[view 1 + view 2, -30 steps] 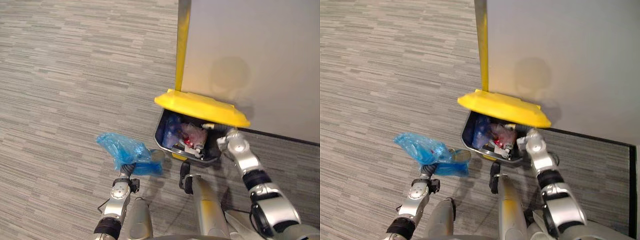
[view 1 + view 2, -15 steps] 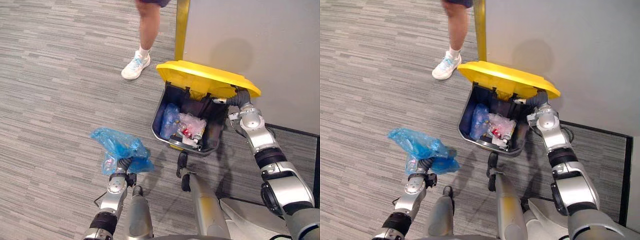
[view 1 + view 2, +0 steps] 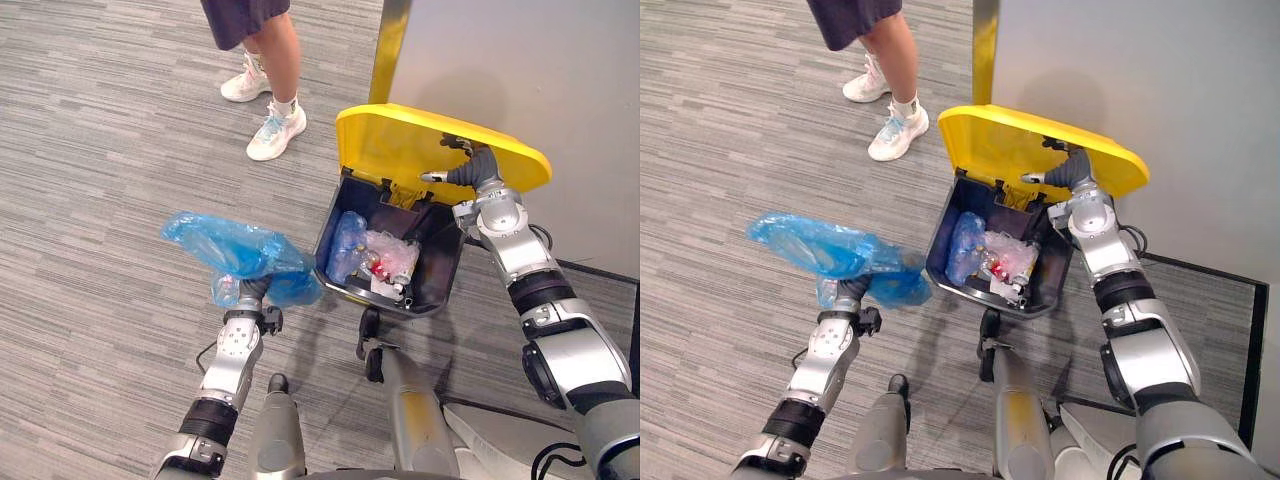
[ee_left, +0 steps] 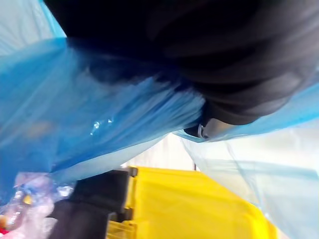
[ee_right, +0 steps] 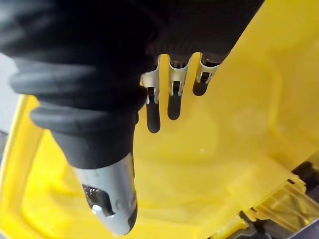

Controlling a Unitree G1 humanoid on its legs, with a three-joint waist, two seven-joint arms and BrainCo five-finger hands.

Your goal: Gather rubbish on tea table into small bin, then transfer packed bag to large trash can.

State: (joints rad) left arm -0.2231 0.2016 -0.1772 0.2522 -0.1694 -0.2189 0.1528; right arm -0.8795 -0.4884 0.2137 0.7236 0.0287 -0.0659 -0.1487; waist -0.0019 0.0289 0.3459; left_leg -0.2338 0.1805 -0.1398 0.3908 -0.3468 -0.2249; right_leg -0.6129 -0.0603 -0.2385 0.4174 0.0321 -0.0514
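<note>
Fingers straight, the right robot hand (image 3: 470, 172) props back the yellow plastic lid (image 3: 395, 150) of the dark large trash can (image 3: 445, 275). The packed blue plastic bag (image 3: 235, 250) is held in the closed left robot hand (image 3: 252, 293), just left of the can. Keep the lid pinned while the bag swings right over the rim.

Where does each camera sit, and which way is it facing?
Left eye: on the head, facing down; left hand holds blue bag, right hand against yellow lid.
Right eye: beside it, same scene.
Left wrist: along left hand, through bag toward lid.
Right wrist: along its straight fingers, at lid.
Shared: all four see the lid.
</note>
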